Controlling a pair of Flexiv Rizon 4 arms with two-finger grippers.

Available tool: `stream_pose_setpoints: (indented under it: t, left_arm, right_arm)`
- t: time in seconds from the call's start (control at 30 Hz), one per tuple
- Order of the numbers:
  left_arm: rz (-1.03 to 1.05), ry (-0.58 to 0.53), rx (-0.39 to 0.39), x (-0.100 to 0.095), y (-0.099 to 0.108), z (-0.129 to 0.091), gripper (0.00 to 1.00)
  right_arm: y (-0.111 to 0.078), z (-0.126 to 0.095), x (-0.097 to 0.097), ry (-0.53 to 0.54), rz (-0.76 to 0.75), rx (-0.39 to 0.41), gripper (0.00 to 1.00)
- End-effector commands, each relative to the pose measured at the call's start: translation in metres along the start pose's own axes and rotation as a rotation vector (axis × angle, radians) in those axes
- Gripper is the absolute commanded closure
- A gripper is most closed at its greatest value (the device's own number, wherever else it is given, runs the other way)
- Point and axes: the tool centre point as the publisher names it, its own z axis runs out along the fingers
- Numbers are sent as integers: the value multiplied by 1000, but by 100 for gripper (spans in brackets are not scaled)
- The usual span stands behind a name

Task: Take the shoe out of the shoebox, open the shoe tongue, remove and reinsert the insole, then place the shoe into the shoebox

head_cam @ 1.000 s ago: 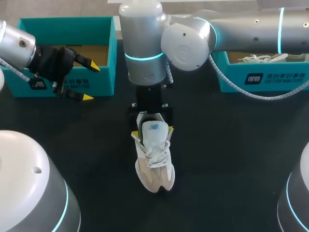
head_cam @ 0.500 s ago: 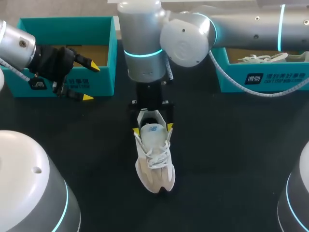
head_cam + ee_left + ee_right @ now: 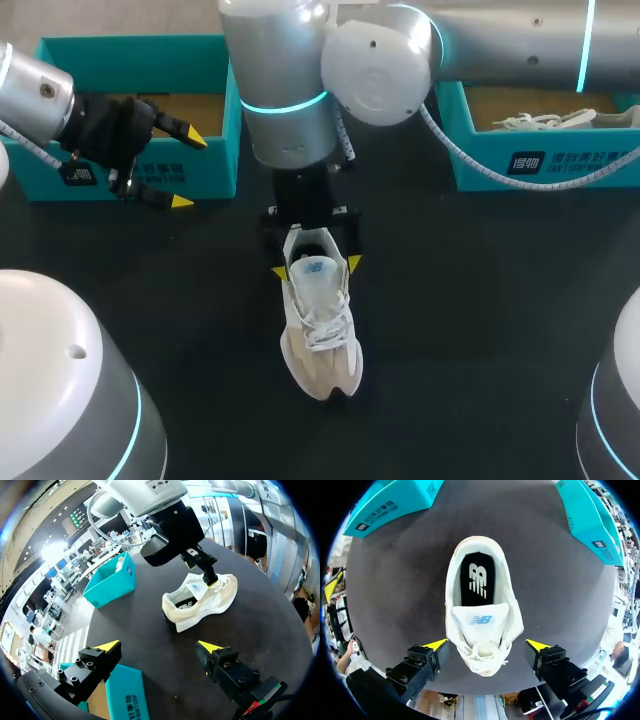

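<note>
Shoe (image 3: 318, 335) out of shoebox (image 3: 140, 48), on counter (image 3: 480, 330), between fingers of right end effector (image 3: 316, 267), which are spread wide and grip nothing. Insole (image 3: 476, 580) seated inside. Likely remaining: tongue, insole, reboxing.

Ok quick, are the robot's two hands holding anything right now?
Left gripper: open, holding nothing.
Right gripper: open, fingers either side of the shoe, not gripping it.

- Shoe (image 3: 318, 320) on table (image 3: 480, 330).
- Left box (image 3: 140, 50) beyond shoe, to its left.
- Right box (image 3: 560, 165) beyond shoe, to its right.
- Right gripper (image 3: 316, 268) straddles shoe.
</note>
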Motion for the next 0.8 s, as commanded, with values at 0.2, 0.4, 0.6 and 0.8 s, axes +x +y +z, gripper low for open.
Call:
stream_pose_setpoints:
  t: [0.2, 0.4, 0.6, 0.8]
  left_arm:
    - [0, 1, -3, 1, 0, 0, 0]
    - [0, 1, -3, 1, 0, 0, 0]
    - [0, 1, -3, 1, 0, 0, 0]
    - [0, 1, -3, 1, 0, 0, 0]
  right_arm:
    - [-32, -16, 3, -22, 10, -15, 19]
    - [-39, -11, 4, -18, 26, -9, 69]
    - [-35, -5, 3, -14, 31, -8, 76]
    - [-23, 5, 1, -22, 23, -20, 72]
